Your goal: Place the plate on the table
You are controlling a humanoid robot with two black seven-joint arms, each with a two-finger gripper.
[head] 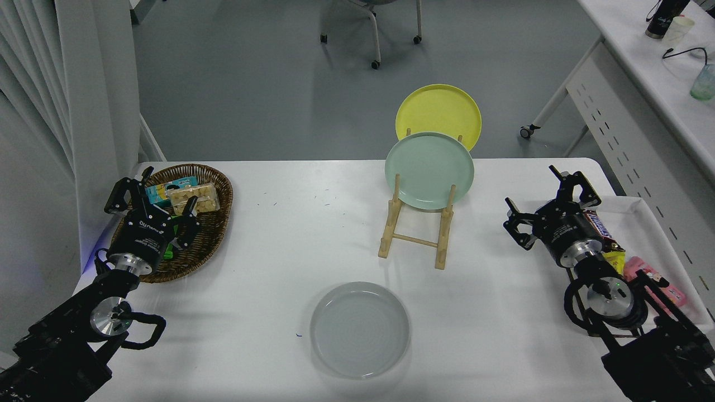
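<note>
My right gripper hangs with its fingers spread apart and nothing between them, over the right side of the white table. The light grey plate lies flat on the tabletop, well to my gripper's left and nearer to me, apart from everything else. Less far left of the gripper and a little beyond it stands the wooden plate rack, holding the mint green plate upright with the yellow plate behind it. Just to the gripper's right sits the white snack tray. My left gripper is parked far across, fingers also apart, above the wicker basket.
</note>
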